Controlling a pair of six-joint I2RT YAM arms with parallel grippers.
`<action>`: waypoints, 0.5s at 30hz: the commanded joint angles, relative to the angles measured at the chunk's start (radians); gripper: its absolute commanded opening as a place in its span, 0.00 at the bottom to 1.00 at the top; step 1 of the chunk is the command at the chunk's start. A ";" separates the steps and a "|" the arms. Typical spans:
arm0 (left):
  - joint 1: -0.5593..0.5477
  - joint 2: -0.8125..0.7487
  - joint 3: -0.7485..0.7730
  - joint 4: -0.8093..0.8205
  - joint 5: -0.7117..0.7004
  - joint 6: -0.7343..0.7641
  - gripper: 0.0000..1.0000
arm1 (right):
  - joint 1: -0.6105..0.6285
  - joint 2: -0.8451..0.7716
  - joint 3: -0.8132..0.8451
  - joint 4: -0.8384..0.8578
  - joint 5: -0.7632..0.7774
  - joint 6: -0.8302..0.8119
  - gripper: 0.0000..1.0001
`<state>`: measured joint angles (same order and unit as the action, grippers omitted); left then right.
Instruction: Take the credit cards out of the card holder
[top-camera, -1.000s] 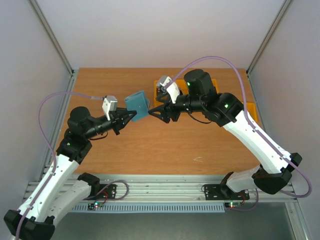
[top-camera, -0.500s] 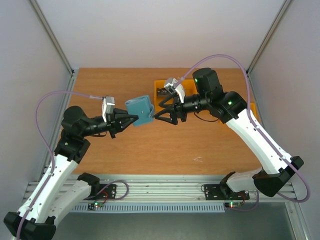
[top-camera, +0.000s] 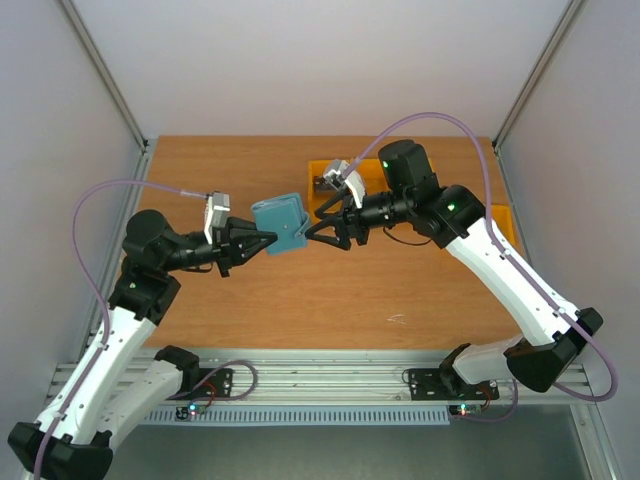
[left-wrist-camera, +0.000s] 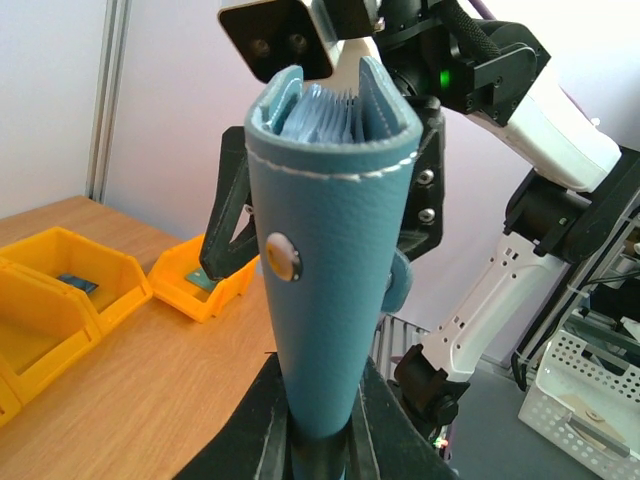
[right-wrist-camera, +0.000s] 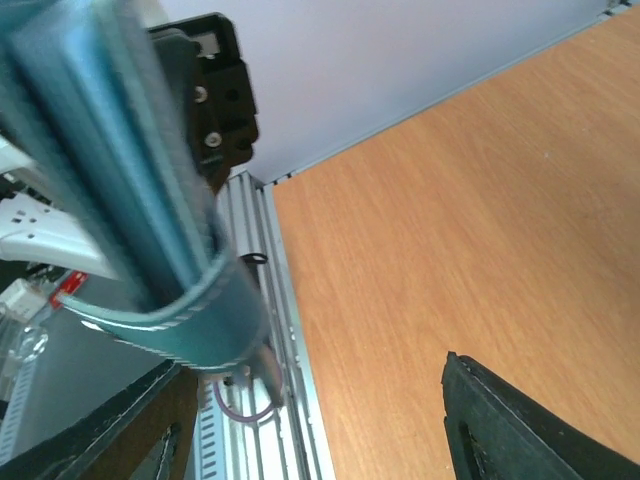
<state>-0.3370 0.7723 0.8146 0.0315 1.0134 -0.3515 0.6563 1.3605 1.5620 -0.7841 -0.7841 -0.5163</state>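
Realignment is seen over the last second: the card holder (top-camera: 280, 225), pinched at one end by the left gripper (top-camera: 266, 239), has been raised a little and turned so that its free end is presented to the right gripper (top-camera: 314, 233). That gripper's jaws are spread and have been brought close, flanking the free end. The holder is held in the air above the table (top-camera: 330, 300). The credit cards (left-wrist-camera: 325, 110) are tucked inside (only blue edges show), none drawn out. Extraction is judged to be set up but not begun.
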 joint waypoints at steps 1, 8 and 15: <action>0.004 -0.005 0.040 0.074 0.042 0.003 0.00 | 0.006 -0.010 -0.013 0.023 0.108 -0.003 0.66; 0.004 -0.006 0.037 0.076 0.035 0.006 0.00 | 0.011 -0.007 -0.025 0.017 0.003 -0.010 0.68; 0.004 -0.012 0.035 0.071 0.028 0.006 0.00 | 0.015 0.018 -0.015 0.028 -0.187 0.026 0.74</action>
<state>-0.3351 0.7715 0.8192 0.0395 1.0359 -0.3511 0.6598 1.3640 1.5391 -0.7692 -0.8497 -0.5095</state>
